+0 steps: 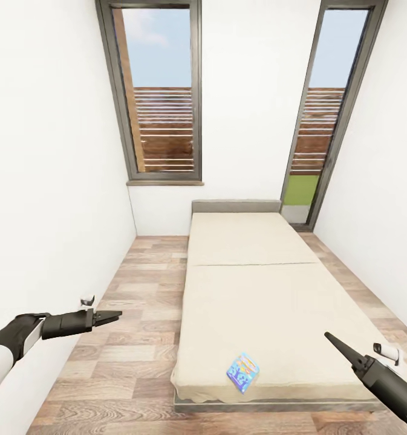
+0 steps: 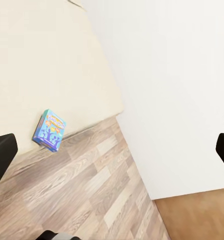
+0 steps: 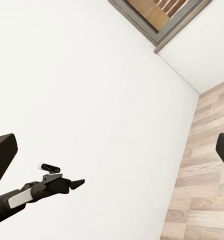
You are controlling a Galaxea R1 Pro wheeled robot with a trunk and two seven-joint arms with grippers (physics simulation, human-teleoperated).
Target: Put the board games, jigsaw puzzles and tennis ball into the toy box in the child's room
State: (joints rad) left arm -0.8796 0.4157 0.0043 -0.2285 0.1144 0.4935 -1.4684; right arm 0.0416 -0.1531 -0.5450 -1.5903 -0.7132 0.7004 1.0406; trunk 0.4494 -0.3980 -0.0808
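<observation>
Facing a bed (image 1: pixel 251 284) with one blue board game (image 1: pixel 243 372) near its foot edge, left end effector (image 1: pixel 109 316) and right end effector (image 1: pixel 336 344) both spread, empty.

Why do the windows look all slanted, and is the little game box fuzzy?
Head view: the wide lens tilts the left window and the glass door inward; the board game on the bed looks soft, its print unreadable. Left wrist view: light is flat, and the game casts hardly any shadow.
</observation>
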